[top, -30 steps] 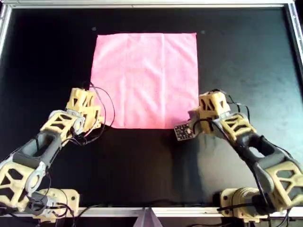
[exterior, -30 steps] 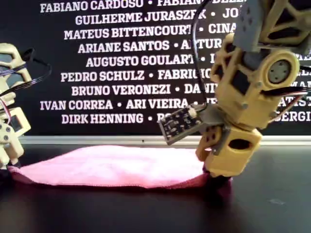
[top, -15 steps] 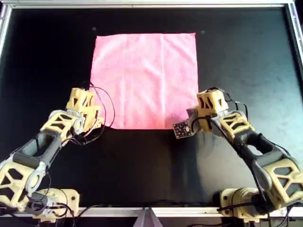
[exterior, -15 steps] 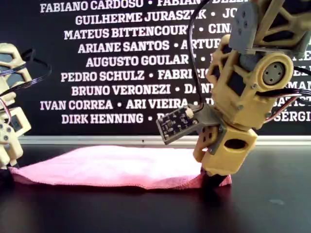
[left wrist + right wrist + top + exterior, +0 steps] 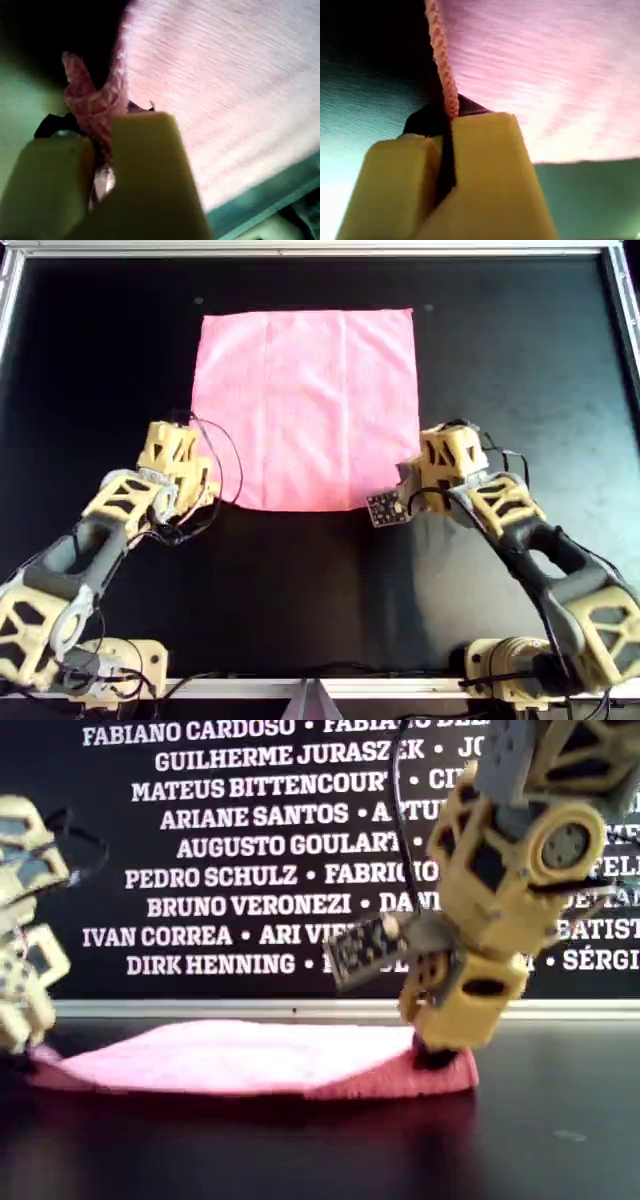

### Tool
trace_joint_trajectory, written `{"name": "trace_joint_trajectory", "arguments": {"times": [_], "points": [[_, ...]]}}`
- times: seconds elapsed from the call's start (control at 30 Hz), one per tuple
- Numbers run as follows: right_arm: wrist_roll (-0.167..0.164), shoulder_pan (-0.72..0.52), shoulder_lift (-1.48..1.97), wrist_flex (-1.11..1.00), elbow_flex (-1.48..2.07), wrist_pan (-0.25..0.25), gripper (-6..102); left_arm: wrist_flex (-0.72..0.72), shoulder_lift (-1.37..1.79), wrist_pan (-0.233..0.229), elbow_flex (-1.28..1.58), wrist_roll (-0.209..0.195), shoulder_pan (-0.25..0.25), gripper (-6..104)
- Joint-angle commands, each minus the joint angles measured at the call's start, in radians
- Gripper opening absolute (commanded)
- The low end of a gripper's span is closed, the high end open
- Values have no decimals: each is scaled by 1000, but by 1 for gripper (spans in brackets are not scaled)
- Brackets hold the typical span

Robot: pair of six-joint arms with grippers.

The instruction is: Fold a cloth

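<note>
The pink cloth [image 5: 310, 400] lies spread flat on the black table, with faint crease lines running along it. My left gripper [image 5: 182, 468] is at the cloth's near left corner in the overhead view. In the left wrist view it [image 5: 102, 135] is shut on a bunched bit of that corner. My right gripper [image 5: 434, 478] is at the near right corner. In the right wrist view it [image 5: 447, 125] is shut on the cloth's hem. In the exterior view the cloth [image 5: 240, 1055] is raised slightly at both near corners, under the right gripper [image 5: 437, 1060] and the left gripper [image 5: 20, 1045].
A metal frame [image 5: 320, 250] borders the black table [image 5: 520, 360]. A small circuit board [image 5: 384, 508] sticks out from the right wrist over the cloth's near edge. A black wall with white names [image 5: 250, 850] stands behind the table in the exterior view.
Both grippers have risen a little with the cloth's near corners, so the near edge stands higher off the table in the exterior view. The far part of the cloth stays flat.
</note>
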Motion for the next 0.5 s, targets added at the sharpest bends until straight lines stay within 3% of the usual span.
{"name": "trace_joint_trajectory", "arguments": {"times": [0.0,0.23,0.47], "points": [[5,-26,97,-35,-120,-2,-2,-15,89,-9,-123,8,-12,-1],[5,-98,18,-35,-353,-2,-2,-18,28,-11,-290,8,-9,-1],[3,-101,-216,-35,-672,-3,-2,-18,-206,-11,-574,9,40,-1]]}}
